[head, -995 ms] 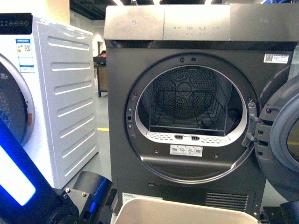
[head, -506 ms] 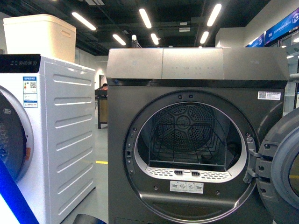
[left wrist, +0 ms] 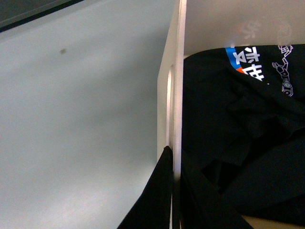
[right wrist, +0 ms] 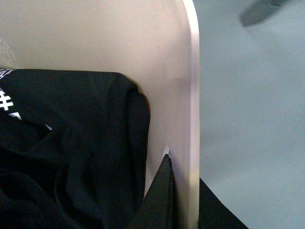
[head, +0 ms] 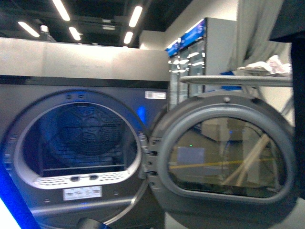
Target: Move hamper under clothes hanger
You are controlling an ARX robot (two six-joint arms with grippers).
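Appliance showroom: a dryer (door open) under strip lights.

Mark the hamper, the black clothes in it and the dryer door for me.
hamper (right wrist: 194, 86): right wrist view, on its rim.
black clothes (left wrist: 238, 143): left wrist view, on the crumpled fabric inside the hamper.
dryer door (head: 224, 109): front view, on the grey frame above its window.

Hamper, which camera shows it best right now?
Left wrist view: the hamper shows rim, inner wall and the black clothes inside. Right wrist shows a rim corner and wall; front view shows none of it.
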